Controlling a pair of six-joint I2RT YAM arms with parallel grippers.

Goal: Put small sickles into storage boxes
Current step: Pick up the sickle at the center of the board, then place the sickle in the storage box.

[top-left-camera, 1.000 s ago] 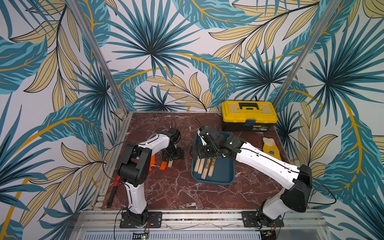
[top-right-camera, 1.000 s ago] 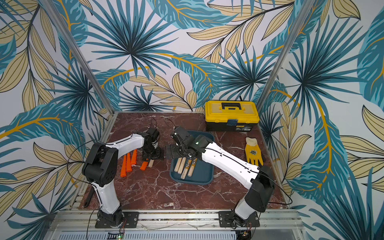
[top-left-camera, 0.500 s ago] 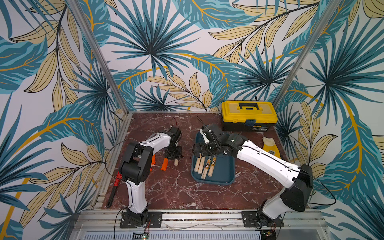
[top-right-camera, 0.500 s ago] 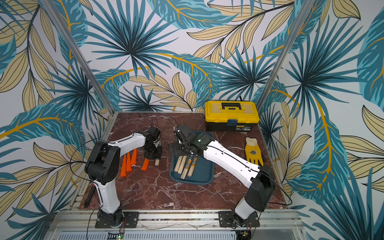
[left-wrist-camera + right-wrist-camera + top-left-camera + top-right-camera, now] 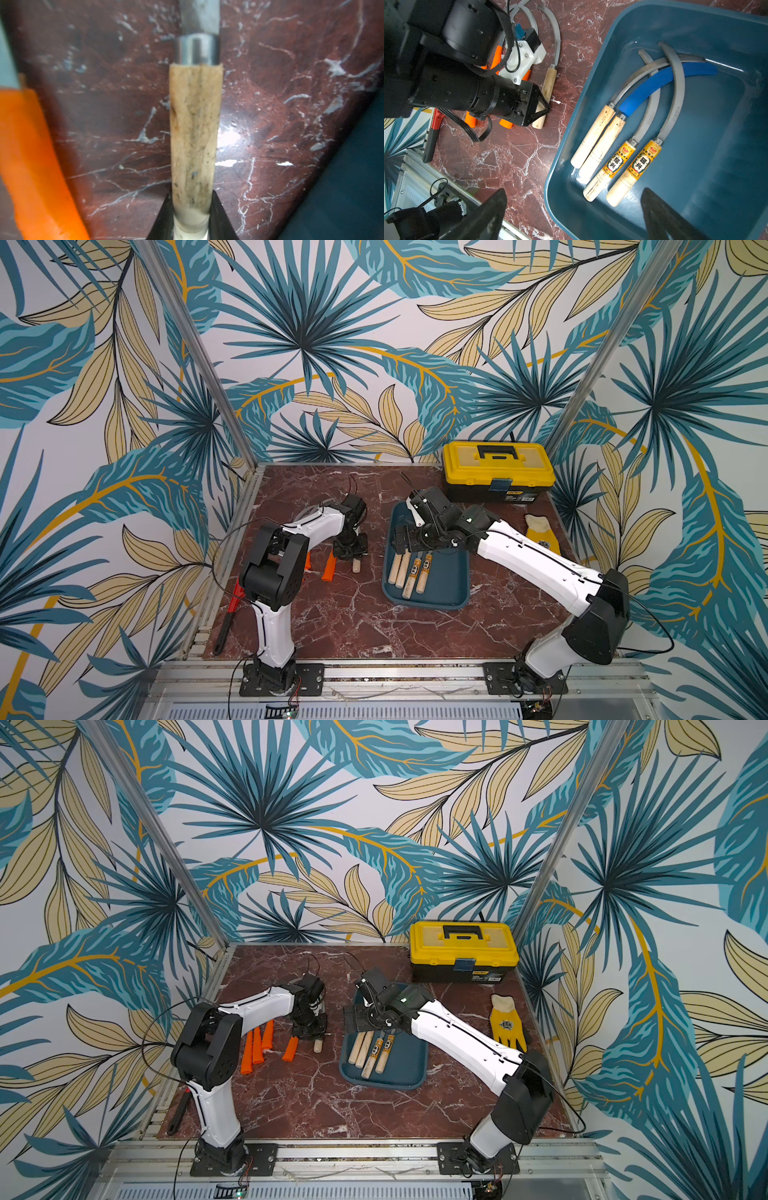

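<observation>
Left jaws first: they're closed tight on the wood-handled sickle (image 5: 194,135), with a black finger (image 5: 161,220) pressed against each side of the handle near its butt end. The metal collar and grey blade run on past my fingers. As far as I can tell it's lying on the bench (image 5: 332,626), not lifted. In both top views that spot is just left of centre, with the butt end poking down toward the bottom of the frame. Right beside it is an orange-handled sickle (image 5: 35,162), close but apart from my fingers. In a top view three more orange handles (image 5: 257,1046) sit further left, next to my left arm.

Right jaws: spread wide with nothing in them, hanging over the upper-left part of the tray (image 5: 643,27). The tray sits around the middle of both top views, just right of my left jaws, with a strip of bench between. Four sickles (image 5: 618,164) lie in it side by side with their blades crossing. Two have plain wood handles, two have yellow labels, and one has a blue blade (image 5: 664,80).

Further out there's a yellow toolbox (image 5: 498,468) at the bench's upper right, a yellow glove (image 5: 507,1025) by the right edge, and a wrench (image 5: 226,622) along the left edge.
</observation>
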